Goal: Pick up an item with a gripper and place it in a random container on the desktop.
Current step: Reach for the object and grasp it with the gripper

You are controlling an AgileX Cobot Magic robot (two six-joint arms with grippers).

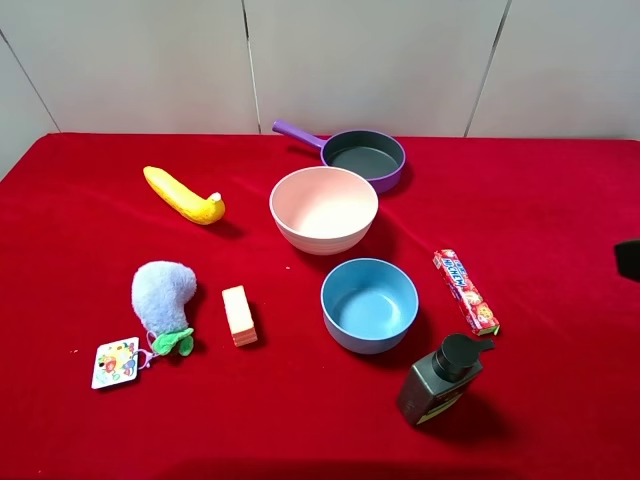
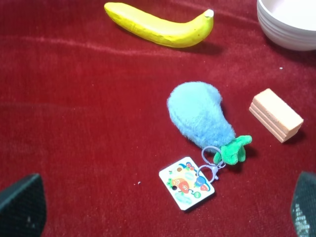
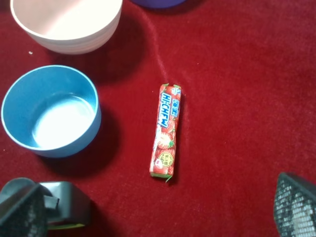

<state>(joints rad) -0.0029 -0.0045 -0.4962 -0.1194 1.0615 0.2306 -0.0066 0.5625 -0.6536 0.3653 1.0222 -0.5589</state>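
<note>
Bottle point(image 1: 440, 380) stands near the table's point(image 1: 560, 200) front edge, just front-right of blue bowl point(image 1: 365, 340), with candy box point(image 1: 466, 291) close behind. Bare red cloth lies to its right. Pink bowl point(image 1: 323, 236), blue bowl, purple pan point(image 1: 392, 178): bare interiors. Left gripper point(image 2: 163, 217) and right gripper point(image 3: 158, 210) are both spread wide, holding nothing.

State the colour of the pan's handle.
The handle is purple, clearest in the exterior high view.

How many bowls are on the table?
2. The pink bowl sits mid-table in front of the purple pan; the blue bowl sits nearer the camera, left of the candy box.
</note>
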